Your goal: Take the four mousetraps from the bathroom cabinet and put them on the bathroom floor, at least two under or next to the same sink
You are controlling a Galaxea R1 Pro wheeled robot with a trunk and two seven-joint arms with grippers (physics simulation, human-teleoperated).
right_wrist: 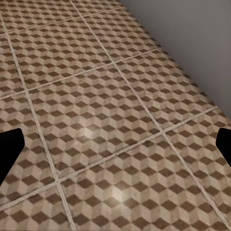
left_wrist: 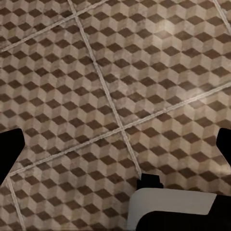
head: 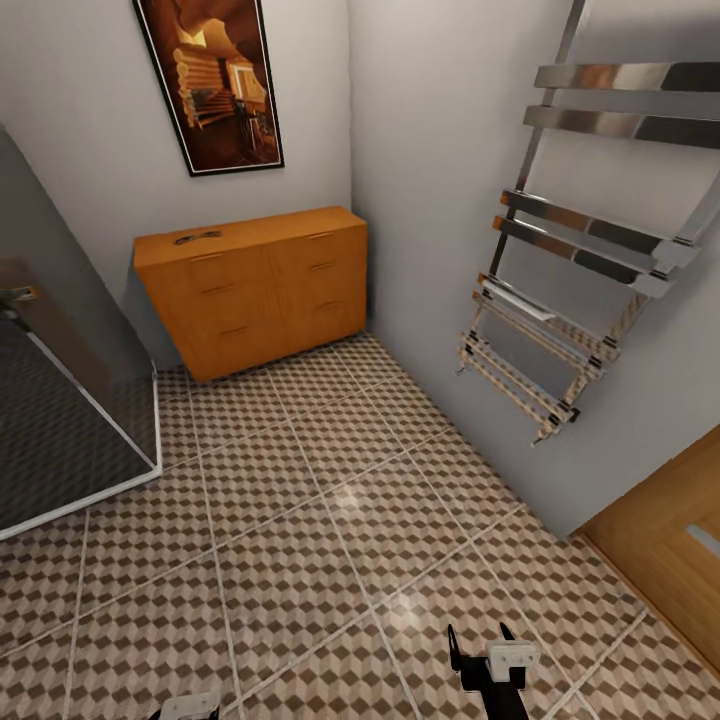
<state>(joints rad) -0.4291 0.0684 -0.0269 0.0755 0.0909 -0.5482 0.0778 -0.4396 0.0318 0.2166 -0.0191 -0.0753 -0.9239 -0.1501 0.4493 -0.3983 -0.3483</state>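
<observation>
Head view: the cabinet (head: 255,285) stands against the far wall in the corner of the room, low and wide, orange-brown, with drawer fronts and slim bar handles. On its flat top, toward the left end, lie a few small dark shapes that may be the mousetraps (head: 198,237); they are too small for me to count or make out clearly. The bathroom floor (head: 330,500) stretches from the cabinet's foot all the way to me, big square tiles with a brown, beige and white cube pattern and pale grout lines.

Above the cabinet hangs a framed picture (head: 212,80) in warm brown tones. On the right wall is a chrome towel rail (head: 585,250) with flat bars. At the left, a dark glass panel (head: 60,400) with a white lower edge meets the tiles. At the lower right is part of a wooden door (head: 670,545).

My right claw (head: 483,640) shows at the bottom edge of the head view, two dark fingertips standing apart, well away from the cabinet and holding nothing. In my right wrist view the two finger (right_wrist: 9,151) tips sit at opposite edges over bare tiles, so that claw is wide. My left claw (head: 190,706) barely peeks in at the bottom of the head view; in my left wrist view its finger (left_wrist: 10,154) tips likewise sit far apart over the tiles, wide and empty.
</observation>
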